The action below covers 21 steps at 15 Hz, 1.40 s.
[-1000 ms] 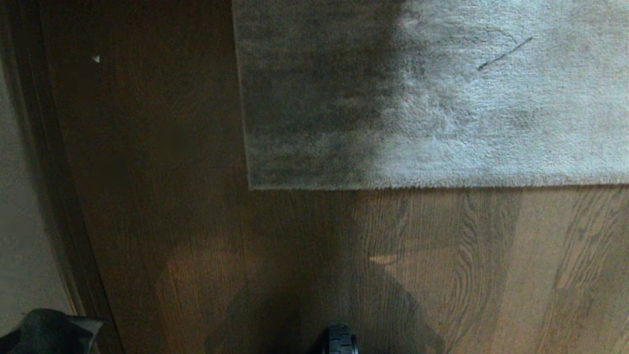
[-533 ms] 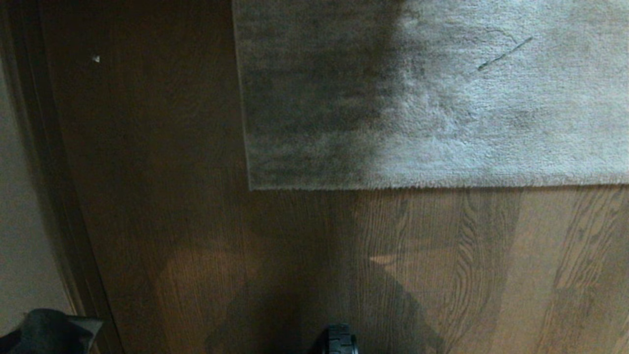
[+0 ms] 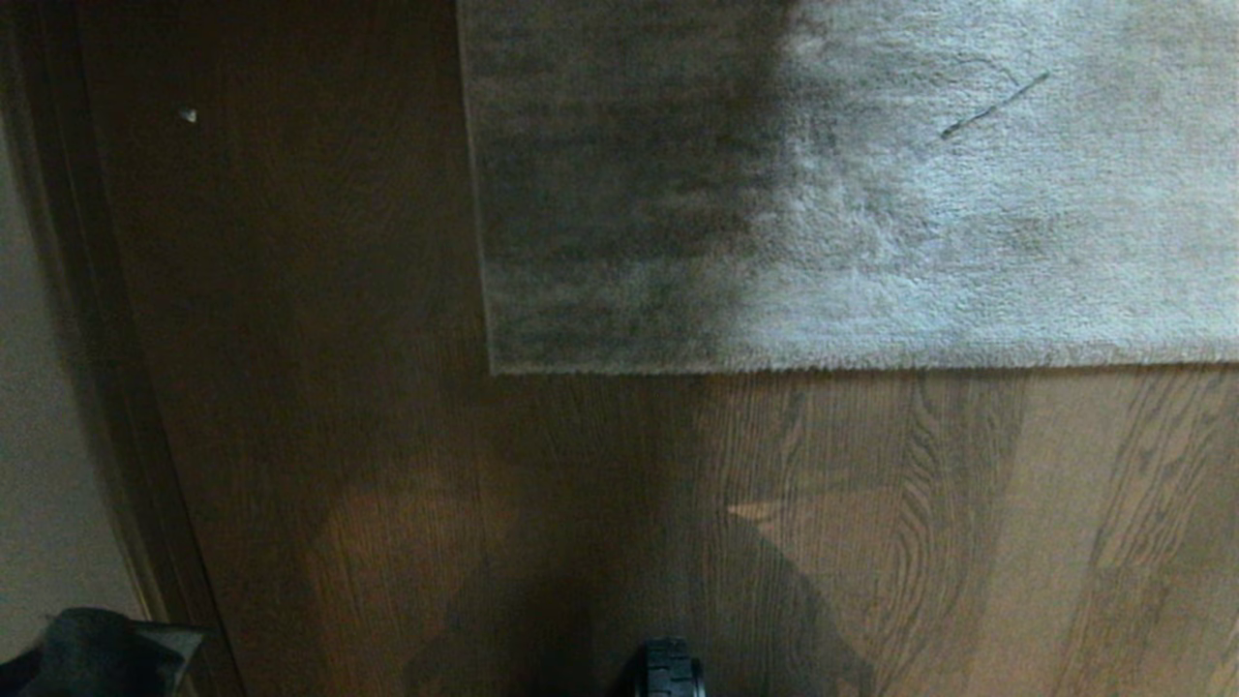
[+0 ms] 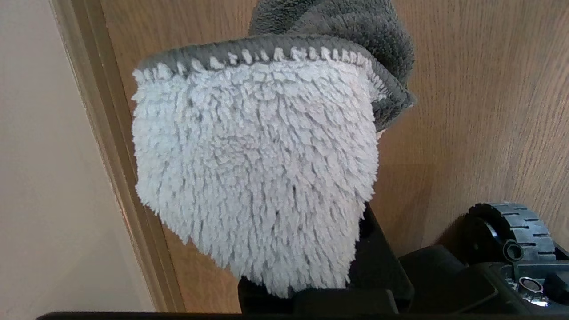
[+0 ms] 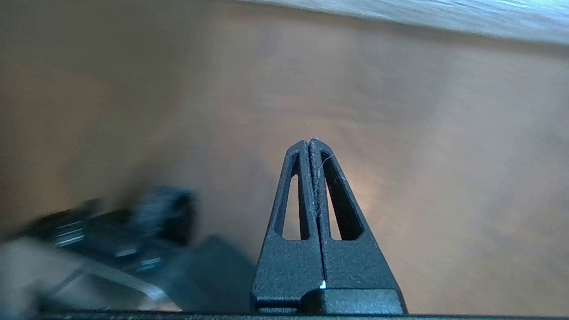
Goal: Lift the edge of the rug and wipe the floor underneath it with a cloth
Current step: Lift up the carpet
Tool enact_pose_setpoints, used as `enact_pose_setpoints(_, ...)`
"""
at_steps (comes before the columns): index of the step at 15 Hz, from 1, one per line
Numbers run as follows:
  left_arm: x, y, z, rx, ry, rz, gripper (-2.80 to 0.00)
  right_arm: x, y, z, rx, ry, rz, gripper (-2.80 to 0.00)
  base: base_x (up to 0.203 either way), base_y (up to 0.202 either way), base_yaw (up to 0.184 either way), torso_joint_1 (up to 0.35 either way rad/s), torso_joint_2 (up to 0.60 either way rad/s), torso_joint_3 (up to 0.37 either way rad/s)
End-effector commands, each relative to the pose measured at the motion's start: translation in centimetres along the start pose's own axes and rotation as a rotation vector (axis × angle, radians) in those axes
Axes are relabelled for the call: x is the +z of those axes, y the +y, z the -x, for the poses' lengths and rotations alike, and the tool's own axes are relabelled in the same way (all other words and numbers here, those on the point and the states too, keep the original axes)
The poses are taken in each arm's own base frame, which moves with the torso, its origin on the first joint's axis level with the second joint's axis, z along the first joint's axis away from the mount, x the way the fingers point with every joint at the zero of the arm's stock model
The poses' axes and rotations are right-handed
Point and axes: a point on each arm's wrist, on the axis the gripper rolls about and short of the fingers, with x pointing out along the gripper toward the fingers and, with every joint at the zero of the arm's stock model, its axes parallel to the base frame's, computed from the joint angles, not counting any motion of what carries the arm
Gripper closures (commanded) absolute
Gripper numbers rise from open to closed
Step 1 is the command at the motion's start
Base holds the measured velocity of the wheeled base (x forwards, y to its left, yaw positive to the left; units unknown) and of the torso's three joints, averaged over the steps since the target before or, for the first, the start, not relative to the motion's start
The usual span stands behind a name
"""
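The rug edge (image 3: 823, 368) runs straight across the head view and ends in a corner (image 3: 494, 370); the light grey rug lies flat on the brown wooden floor (image 3: 581, 503). The cloth (image 4: 249, 155), fluffy pale grey-white with a dark grey border, drapes over my left gripper (image 4: 311, 151), which is shut on it and has its fingers hidden. That arm hangs at the lower left, where the cloth's dark back (image 3: 92, 649) shows. My right gripper (image 5: 310, 143) is shut and empty above bare floor (image 5: 444, 178), with the rug (image 5: 444, 13) farther ahead.
A wall and wooden baseboard (image 3: 106, 387) run along the left side. The base's black wheel (image 3: 668, 670) sits at the bottom centre and also shows as a wheel (image 4: 511, 231) beside the cloth. A small white speck (image 3: 188, 115) lies on the floor. A thin dark line (image 3: 992, 106) marks the rug.
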Motion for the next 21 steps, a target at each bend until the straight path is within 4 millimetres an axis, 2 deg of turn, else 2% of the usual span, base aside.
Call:
enact_pose_setpoints(1,0.0,0.0,0.0,0.0,0.0,0.0,0.0,2.2,-0.6,-2.9,0.209,0.111,-0.054,0.0,0.0,0.0,0.0,0.0,0.0,0.0)
enact_pose_setpoints(5,0.0,0.0,0.0,0.0,0.0,0.0,0.0,3.7,-0.9,-6.9,0.618,0.223,-0.143,0.0,0.0,0.0,0.0,0.0,0.0,0.0)
enact_pose_setpoints(9,0.0,0.0,0.0,0.0,0.0,0.0,0.0,3.1,-0.2,-11.3,0.807,0.367,-0.2,0.0,0.0,0.0,0.0,0.0,0.0,0.0)
enact_pose_setpoints(13,0.0,0.0,0.0,0.0,0.0,0.0,0.0,1.1,0.2,-14.0,0.834,0.549,-0.315,0.0,0.0,0.0,0.0,0.0,0.0,0.0)
enact_pose_setpoints(16,0.0,0.0,0.0,-0.001,0.0,0.001,0.0,-0.5,0.1,-16.2,0.737,0.686,-0.373,0.0,0.0,0.0,0.0,0.0,0.0,0.0)
enact_pose_setpoints(21,0.0,0.0,0.0,0.0,0.0,0.001,0.0,-1.1,0.2,-21.0,0.687,0.71,-0.44,0.0,0.0,0.0,0.0,0.0,0.0,0.0)
